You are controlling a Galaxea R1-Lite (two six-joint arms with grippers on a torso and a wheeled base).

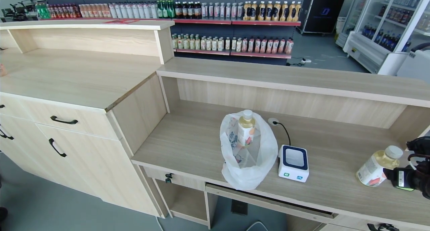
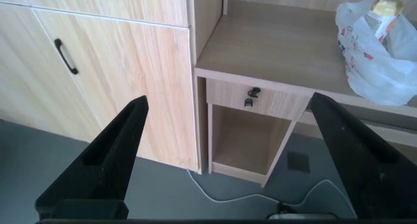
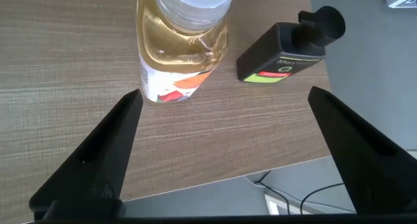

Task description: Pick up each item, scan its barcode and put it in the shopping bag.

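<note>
Head view: white shopping bag [image 1: 250, 163] stands open on the lower counter [image 1: 188, 140], with one juice bottle [image 1: 246, 127] upright inside it. White scanner [image 1: 293, 162] sits just beside the bag, its black cable [image 1: 285, 131] running back to a hole in the counter. Second bottle [image 1: 379, 167], white cap and amber drink, sits well apart from the bag, past the scanner near the counter's right end. Small black bottle [image 1: 399, 179] is just beside it. Shelves of drinks [image 1: 235, 10] are behind.

Left wrist view: left gripper [image 2: 228, 99] is spread wide with nothing in it, over the floor in front of the cabinet door [image 2: 117, 74]. The drawer [image 2: 260, 100] with a key is beyond. The bag with its bottle is farther off on the counter.

Right wrist view: right gripper [image 3: 225, 97] is spread wide and empty above the counter. Second bottle stands just ahead of the fingertips, not between them, no contact. Black bottle stands next to the juice bottle
</note>
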